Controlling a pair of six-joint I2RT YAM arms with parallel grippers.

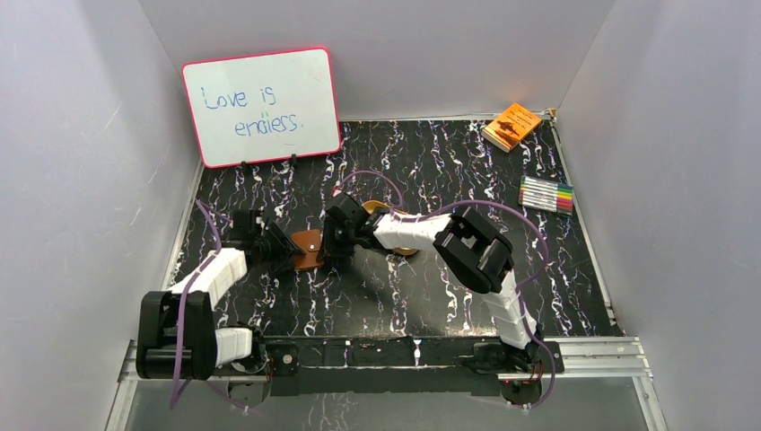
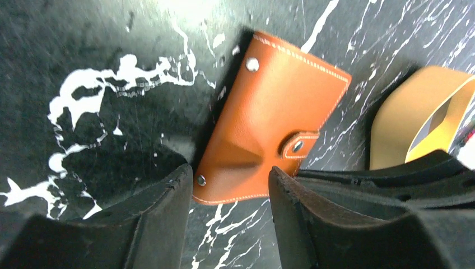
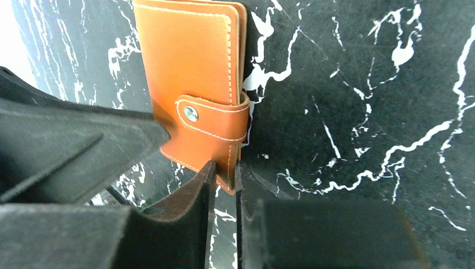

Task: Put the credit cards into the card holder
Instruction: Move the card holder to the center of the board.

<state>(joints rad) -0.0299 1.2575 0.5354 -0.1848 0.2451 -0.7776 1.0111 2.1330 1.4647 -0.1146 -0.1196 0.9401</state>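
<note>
The reddish-brown card holder [image 1: 308, 250] [image 2: 269, 117] [image 3: 190, 61] lies folded on the black marble table, its strap snapped shut. My left gripper [image 1: 285, 252] [image 2: 231, 178] stands open, its fingertips on either side of the holder's near end. My right gripper [image 1: 338, 244] [image 3: 224, 176] reaches in from the other side. Its jaws are pinched on the holder's corner just below the strap. The credit cards are hidden in every view.
A tan oval tray [image 1: 406, 250] [image 2: 403, 112] sits under the right arm, to the right of the holder. An orange booklet [image 1: 511, 126] lies at the back right, with a pack of markers [image 1: 547, 193] nearer. A whiteboard [image 1: 260, 106] stands at the back left. White walls enclose the table.
</note>
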